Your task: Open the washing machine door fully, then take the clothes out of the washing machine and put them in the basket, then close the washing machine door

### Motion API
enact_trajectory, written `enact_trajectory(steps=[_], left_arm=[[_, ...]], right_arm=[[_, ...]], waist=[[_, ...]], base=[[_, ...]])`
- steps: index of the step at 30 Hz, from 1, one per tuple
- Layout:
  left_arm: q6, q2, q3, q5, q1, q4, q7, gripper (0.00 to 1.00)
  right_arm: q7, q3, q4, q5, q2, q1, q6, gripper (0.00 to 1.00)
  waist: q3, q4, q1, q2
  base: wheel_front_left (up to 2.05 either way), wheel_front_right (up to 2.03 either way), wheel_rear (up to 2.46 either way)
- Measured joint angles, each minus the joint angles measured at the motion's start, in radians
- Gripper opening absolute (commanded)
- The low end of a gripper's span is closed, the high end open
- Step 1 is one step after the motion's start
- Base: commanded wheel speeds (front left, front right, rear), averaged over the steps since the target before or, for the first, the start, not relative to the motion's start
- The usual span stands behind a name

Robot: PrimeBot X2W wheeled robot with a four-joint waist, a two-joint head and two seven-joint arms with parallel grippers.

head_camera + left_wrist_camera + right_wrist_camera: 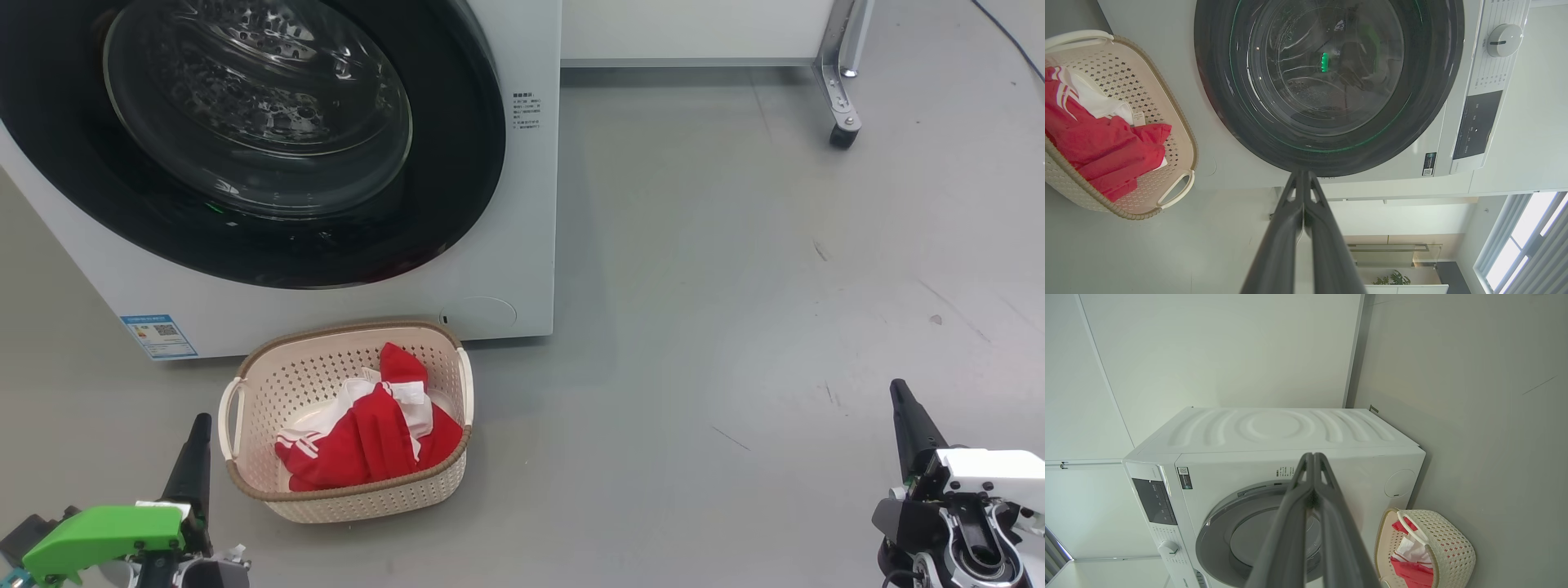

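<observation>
Judging by looks, your clothes (367,445) are soft, light, floppy: pinch a bunched fold. They lie in the basket (375,500) just before the washing machine (526,204); left tool (199,426) and right tool (901,398) are closed, empty.

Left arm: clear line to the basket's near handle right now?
Likely yes: the left pincer, shut, is held well above and away from the near handle of the basket, nothing between them; it would have to open first.

Head downward, wrists rolled (basket (367,506) shared)
</observation>
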Motion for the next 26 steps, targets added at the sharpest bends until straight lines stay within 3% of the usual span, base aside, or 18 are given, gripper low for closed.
enact_trajectory(steps=[26], left_arm=[[0.000, 0.000, 0.000, 0.000, 0.000, 0.000, 0.000, 0.00]], right_arm=[[0.000, 0.001, 0.000, 0.000, 0.000, 0.000, 0.000, 0.00]], waist=[[0.000, 0.000, 0.0000, 0.0000]], base=[[0.00, 0.00, 0.00]])
